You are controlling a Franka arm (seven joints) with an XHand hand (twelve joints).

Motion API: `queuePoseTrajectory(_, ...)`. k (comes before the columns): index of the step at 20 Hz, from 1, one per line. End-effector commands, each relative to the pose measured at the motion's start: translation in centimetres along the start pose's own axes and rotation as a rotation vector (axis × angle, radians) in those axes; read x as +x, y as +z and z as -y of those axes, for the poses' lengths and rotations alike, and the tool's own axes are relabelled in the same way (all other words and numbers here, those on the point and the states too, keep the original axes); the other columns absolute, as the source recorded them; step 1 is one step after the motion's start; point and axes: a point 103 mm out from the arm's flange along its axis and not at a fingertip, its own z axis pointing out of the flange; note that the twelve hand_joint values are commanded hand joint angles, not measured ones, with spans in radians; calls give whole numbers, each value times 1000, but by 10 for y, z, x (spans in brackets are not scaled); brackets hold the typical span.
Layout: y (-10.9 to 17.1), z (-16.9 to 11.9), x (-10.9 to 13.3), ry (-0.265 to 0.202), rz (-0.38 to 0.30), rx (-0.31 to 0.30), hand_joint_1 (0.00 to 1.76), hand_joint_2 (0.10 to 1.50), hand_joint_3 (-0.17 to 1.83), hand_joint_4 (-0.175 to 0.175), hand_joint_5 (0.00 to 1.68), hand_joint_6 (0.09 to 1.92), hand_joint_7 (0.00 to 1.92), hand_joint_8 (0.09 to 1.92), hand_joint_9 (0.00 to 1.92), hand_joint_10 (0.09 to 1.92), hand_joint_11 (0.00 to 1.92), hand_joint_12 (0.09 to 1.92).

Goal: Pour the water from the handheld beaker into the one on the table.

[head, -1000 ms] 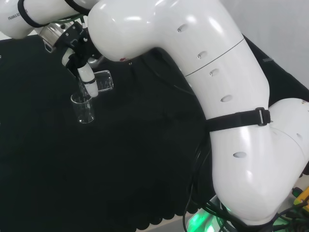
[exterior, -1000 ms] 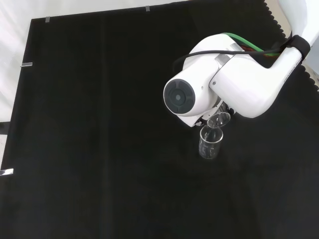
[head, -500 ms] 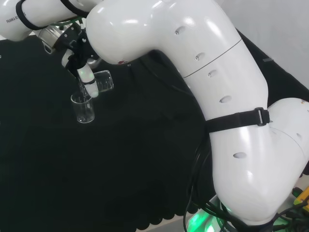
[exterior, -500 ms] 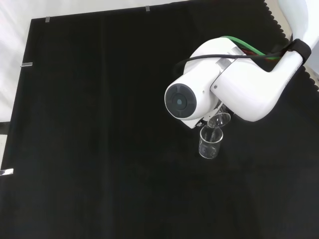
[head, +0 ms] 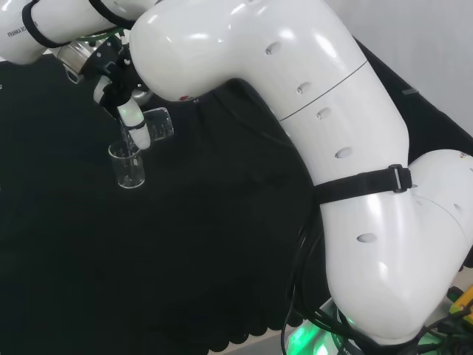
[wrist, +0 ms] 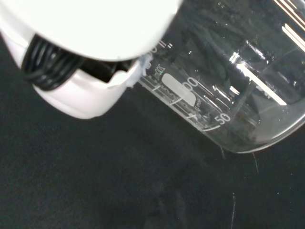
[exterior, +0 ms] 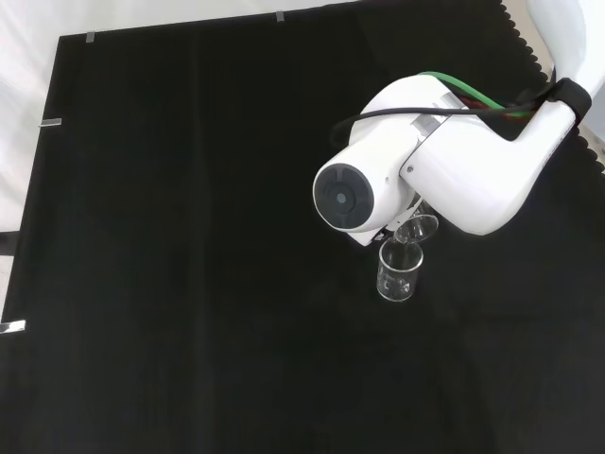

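Toward the bench's (exterior: 142, 189) right edge in the front view, the hand (head: 127, 111) has its fingers curled round the handheld beaker (head: 157, 123), tipped nearly level, lip directly over the upright table beaker (head: 128, 166). Any water is hard to make out in the clear glass.

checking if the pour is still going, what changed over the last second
Little changed. In the head view the hand with the tilted beaker stayed in place, and in the front view the arm's white link shifted a little. The hand's fingers stayed curled round the tilted beaker, its mouth over the standing beaker, which kept its place on the black cloth.
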Motion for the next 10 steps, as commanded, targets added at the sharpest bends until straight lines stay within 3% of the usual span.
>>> queuePoseTrajectory(1, -1, 0, 1, -2, 8, 5, 1449, 463, 938, -175, 1240, 673, 1457, 532, 1344, 847, 1021, 849)
queuePoseTrajectory(10, -2, -1, 4, 13, 22, 14, 1450, 462, 938, -175, 1241, 672, 1458, 531, 1344, 847, 1023, 847)
